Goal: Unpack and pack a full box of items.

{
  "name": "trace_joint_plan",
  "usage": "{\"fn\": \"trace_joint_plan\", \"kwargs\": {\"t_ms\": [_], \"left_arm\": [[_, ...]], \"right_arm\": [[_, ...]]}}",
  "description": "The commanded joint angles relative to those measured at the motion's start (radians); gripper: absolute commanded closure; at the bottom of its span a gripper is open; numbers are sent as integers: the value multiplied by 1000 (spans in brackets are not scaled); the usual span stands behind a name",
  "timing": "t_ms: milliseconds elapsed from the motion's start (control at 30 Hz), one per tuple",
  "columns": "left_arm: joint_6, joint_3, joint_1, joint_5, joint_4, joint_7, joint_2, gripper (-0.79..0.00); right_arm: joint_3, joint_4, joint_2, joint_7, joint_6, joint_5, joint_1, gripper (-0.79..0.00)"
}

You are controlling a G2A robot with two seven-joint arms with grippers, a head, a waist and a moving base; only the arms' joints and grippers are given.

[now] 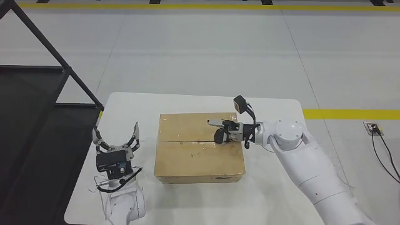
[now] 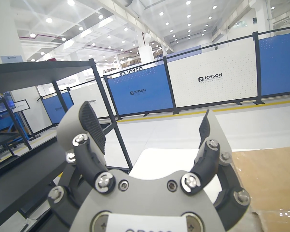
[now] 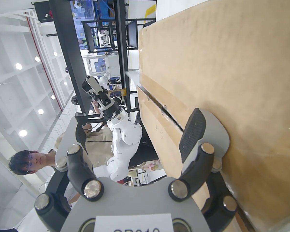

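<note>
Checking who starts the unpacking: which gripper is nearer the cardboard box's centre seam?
Right. The right gripper hangs over the top of the cardboard box, by its centre seam. The left gripper is off the box's side, above the white table.

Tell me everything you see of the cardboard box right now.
The cardboard box is brown, lying flat on the white table. Its two top flaps are shut, meeting along a central seam with a slight gap. The open right gripper sits over that seam, one finger close against a flap; contact unclear. The open left gripper stands apart beside it.
</note>
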Motion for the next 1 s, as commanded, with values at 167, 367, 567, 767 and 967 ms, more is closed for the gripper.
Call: {"fn": "trace_joint_plan", "kwargs": {"t_ms": [167, 367, 567, 767, 967], "left_arm": [[-83, -33, 29, 84, 34, -27, 10, -785], [-333, -205, 133, 296, 18, -83, 60, -785], [-672, -375, 232, 355, -55, -133, 104, -785], [-664, -386, 233, 331, -64, -137, 103, -785], [-798, -389, 204, -37, -84, -247, 91, -785]], "right_arm": [[7, -1, 3, 9, 1, -3, -4, -785], [9, 4, 5, 19, 1, -8, 2, -785], [12, 22, 5, 36, -8, -2, 15, -785], [5, 41, 0, 44, -10, 2, 32, -785], [-9, 57, -6, 49, -9, 3, 48, -785]]}}
